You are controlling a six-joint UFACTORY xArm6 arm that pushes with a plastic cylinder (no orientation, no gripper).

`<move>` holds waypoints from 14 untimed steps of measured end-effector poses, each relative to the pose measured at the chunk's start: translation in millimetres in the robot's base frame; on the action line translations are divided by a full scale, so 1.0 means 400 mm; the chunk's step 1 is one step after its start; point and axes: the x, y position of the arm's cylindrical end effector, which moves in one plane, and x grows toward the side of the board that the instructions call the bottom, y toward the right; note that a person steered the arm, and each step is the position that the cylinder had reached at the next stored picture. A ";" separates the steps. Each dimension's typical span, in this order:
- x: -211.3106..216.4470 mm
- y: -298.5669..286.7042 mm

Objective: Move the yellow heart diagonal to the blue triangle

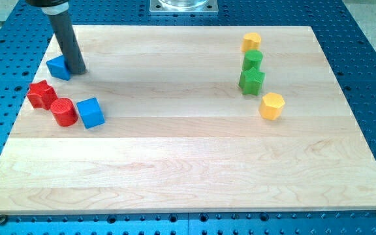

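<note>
Yellow heart (251, 42) sits near the tabletop's (175, 163) top right corner, just above two green blocks (252, 70). Blue triangle (58, 66) lies near the top left corner, my tip (77, 70) touching it. No claw exists here.

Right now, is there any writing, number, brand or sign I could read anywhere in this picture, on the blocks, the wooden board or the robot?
None: no readable text, number or sign anywhere.
Pale wooden board: bare wood grain only.
Coloured blocks, such as the blue triangle block and the yellow heart block: plain faces.
Dark rod ending in my tip, touching the blue triangle block's right side: unmarked.
Blue perforated table: holes only.
</note>
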 end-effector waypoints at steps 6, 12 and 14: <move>-0.336 0.703; -0.128 0.475; -0.051 0.292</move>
